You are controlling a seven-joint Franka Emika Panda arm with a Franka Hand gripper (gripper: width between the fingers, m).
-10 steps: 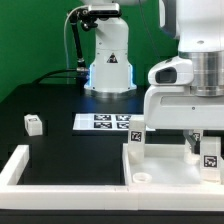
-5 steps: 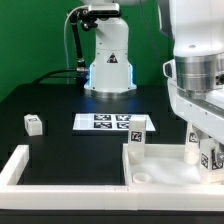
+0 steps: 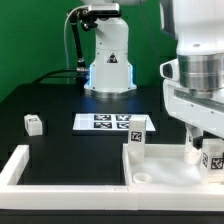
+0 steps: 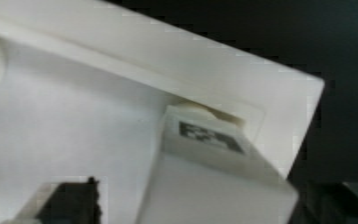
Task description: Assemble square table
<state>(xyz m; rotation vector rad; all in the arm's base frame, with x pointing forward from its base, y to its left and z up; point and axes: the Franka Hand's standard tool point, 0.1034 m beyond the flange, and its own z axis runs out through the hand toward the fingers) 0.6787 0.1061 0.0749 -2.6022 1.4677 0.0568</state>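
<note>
Straddling a leg on the square table, the gripper stands apart.

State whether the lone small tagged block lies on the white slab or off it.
Off: the leg block sits on the black table, apart from the slab.

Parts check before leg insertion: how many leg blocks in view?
3. Left leg lies alone on the table; middle leg stands at the slab corner; right leg sits under the arm. Others may hide behind it.
</note>
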